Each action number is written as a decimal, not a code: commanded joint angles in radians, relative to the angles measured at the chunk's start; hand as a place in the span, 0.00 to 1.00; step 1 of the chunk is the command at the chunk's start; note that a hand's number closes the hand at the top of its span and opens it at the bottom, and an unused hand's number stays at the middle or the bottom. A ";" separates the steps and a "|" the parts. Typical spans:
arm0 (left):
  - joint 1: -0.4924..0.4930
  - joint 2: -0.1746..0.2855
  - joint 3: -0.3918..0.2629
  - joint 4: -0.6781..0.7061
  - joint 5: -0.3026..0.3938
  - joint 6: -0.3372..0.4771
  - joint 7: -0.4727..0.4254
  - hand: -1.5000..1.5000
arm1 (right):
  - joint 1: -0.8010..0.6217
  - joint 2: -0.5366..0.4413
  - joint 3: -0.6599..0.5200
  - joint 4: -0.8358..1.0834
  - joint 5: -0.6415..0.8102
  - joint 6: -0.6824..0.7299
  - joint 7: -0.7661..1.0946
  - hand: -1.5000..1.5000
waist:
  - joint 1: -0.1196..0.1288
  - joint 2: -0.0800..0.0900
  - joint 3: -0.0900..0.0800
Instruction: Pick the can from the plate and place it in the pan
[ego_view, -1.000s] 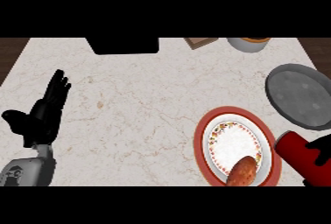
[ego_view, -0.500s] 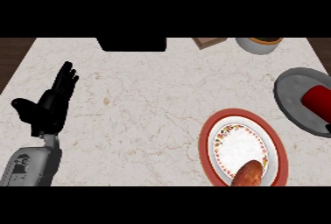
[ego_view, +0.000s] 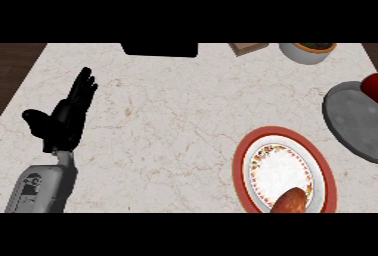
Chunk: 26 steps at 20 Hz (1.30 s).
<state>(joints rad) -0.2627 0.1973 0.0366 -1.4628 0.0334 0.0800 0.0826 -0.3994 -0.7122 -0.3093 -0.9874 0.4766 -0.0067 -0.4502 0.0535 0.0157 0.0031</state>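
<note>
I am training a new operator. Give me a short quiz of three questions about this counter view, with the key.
1. Fill in: the rim of the plate is ___.
2. True or false: the left hand is open and holds nothing.
3. Where does the red can show?
A) on the plate
B) at the pan, by the view's right edge
C) in the left hand
Key: 1 red; 2 true; 3 B.

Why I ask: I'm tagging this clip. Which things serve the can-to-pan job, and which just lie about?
Job: red can at the right edge, by the pan; grey pan; red-rimmed plate.
Lying about: brown food on the plate; bowl; brown block; black box; left hand, open, resting at left.
</note>
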 joint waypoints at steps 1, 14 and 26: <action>-0.013 -0.001 0.017 0.051 -0.005 0.002 -0.042 0.50 | -0.089 0.037 -0.003 0.282 0.052 -0.122 -0.165 1.00 | -0.007 0.003 0.001; -0.050 -0.016 -0.008 0.022 -0.008 -0.001 -0.004 0.50 | -0.267 0.036 0.019 0.708 0.079 0.136 -0.179 0.00 | 0.034 0.019 0.005; -0.052 0.019 0.042 0.028 0.008 -0.005 0.005 0.50 | -0.293 -0.050 -0.191 0.817 -0.108 0.258 -0.421 0.00 | -0.012 0.010 0.005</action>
<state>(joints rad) -0.3023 0.1994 0.0535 -1.4449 0.0303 0.0788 0.0836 -0.7067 -0.7295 -0.4201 -0.2094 0.4467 0.1831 -0.8100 0.0607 0.0273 0.0072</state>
